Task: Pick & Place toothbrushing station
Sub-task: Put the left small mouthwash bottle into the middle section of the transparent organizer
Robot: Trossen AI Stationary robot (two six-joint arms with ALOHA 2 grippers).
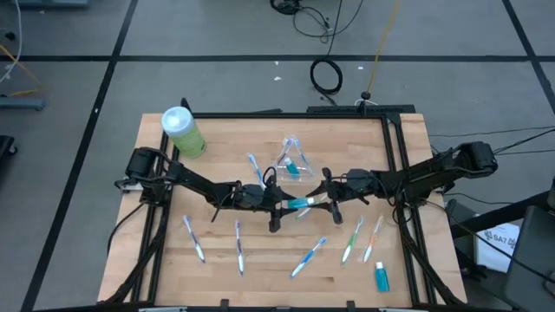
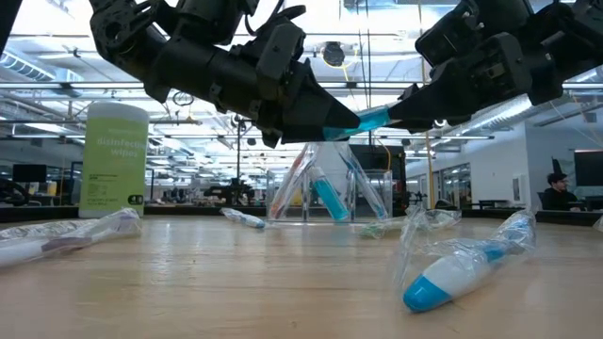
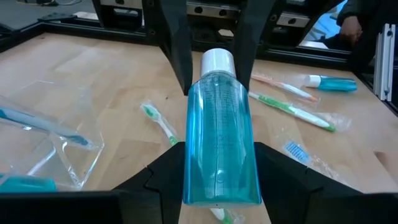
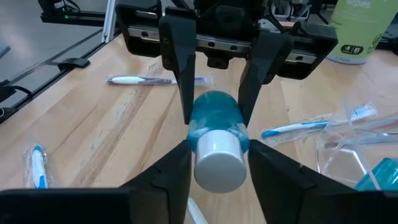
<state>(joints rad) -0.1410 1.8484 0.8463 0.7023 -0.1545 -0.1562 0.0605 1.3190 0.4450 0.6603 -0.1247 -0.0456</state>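
Note:
A teal tube with a white cap (image 1: 299, 204) hangs level above the table's middle, between my two grippers. My left gripper (image 1: 282, 206) comes from the left and is shut on the tube's capless half. From the right, my right gripper (image 1: 317, 201) has its fingers against the cap end. A clear plastic holder stands behind them on the wood, with another teal tube (image 2: 330, 200) and a toothbrush inside it. My left gripper pinches the tube's body (image 3: 221, 177) near its flat end between the two fingers (image 3: 163, 180), one on each side. The fingers come level from the table's left and lie along the tube. The tube is lifted clear, cap pointing right. My right gripper has its two fingers (image 4: 177, 165) against the teal shoulder (image 4: 214, 124) just behind the white cap (image 4: 219, 160), one on each side. The fingers come about level from the table's right, along the tube. The tube stays clear of the table.
A green white-lidded canister (image 1: 184, 132) stands at the far left. Wrapped toothbrushes (image 1: 239, 247) (image 1: 308, 257) (image 1: 351, 240) lie along the near half, and a teal tube (image 1: 381, 277) at the near right. A black frame rail (image 1: 397, 165) borders the table.

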